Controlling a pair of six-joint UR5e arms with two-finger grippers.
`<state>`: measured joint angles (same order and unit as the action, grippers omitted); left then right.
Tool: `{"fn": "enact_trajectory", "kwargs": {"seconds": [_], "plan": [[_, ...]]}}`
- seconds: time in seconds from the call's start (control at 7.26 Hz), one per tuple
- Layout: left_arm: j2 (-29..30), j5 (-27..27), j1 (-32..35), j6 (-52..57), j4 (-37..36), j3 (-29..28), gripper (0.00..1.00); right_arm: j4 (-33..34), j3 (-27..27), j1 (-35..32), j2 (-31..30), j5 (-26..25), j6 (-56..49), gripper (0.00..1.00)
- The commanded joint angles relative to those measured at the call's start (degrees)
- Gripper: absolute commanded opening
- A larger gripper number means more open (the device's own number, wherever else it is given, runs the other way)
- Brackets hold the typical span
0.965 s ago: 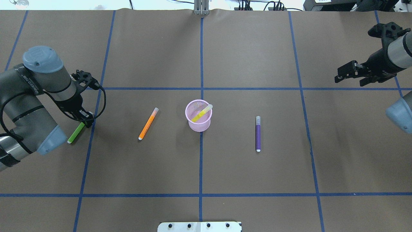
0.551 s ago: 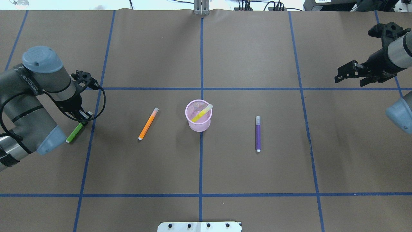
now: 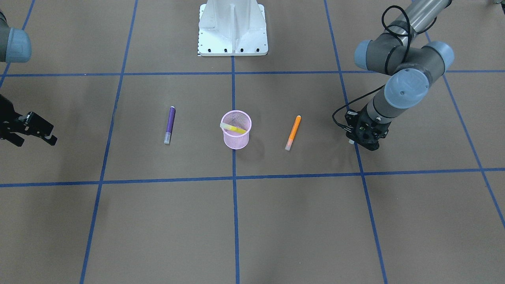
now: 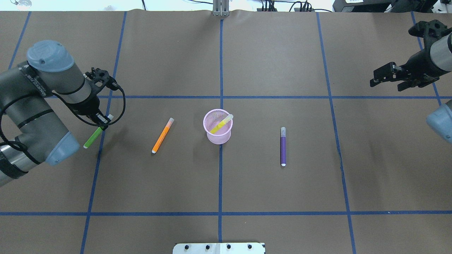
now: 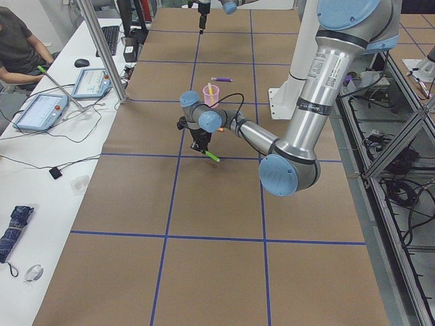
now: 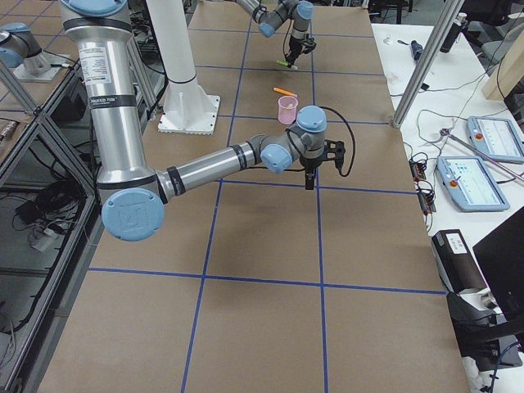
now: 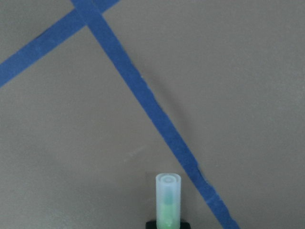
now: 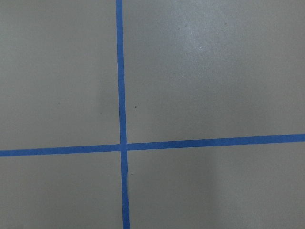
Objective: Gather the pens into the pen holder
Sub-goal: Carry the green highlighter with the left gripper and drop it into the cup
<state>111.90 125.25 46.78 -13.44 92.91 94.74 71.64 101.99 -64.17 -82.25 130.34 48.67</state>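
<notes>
Left gripper [image 4: 101,122] clamps the slim green pen [image 4: 91,140] near its pale cap, tilted, ready for the pink wire-mesh pen holder [image 4: 219,138]; right gripper [image 4: 383,77] hangs parted, empty, aside.

Gripping the green pen [image 4: 92,137] with the down-pointing left tool [image 4: 101,124], holding the right tool [image 4: 386,84] spread open, well apart.

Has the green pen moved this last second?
Yes. The green pen, in the left gripper, shifted toward the pen holder, cap now past the blue tape line.
</notes>
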Motion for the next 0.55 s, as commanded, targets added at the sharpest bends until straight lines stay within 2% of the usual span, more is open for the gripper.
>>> {"fn": "enact_trajectory", "kwargs": {"seconds": [0.0, 0.14, 0.28, 0.41], "plan": [[9.68, -0.18, 0.24, -0.97, -0.44, 3.95, 0.00, 0.00, 0.06, -0.35, -0.02, 0.00, -0.07, 1.00], [15.75, -4.18, -0.20, -6.10, -0.10, 4.92, 0.00, 0.00, -0.03, -0.43, -0.02, 0.00, -0.07, 1.00], [20.25, -11.27, -3.42, -7.81, 0.25, 5.97, 0.00, 0.00, -0.12, -0.35, -0.02, 0.00, -0.07, 1.00], [22.90, -15.95, -7.54, -7.74, 0.43, 5.90, 0.00, 0.00, -0.12, -0.35, -0.02, 0.00, 0.02, 1.00]]}}
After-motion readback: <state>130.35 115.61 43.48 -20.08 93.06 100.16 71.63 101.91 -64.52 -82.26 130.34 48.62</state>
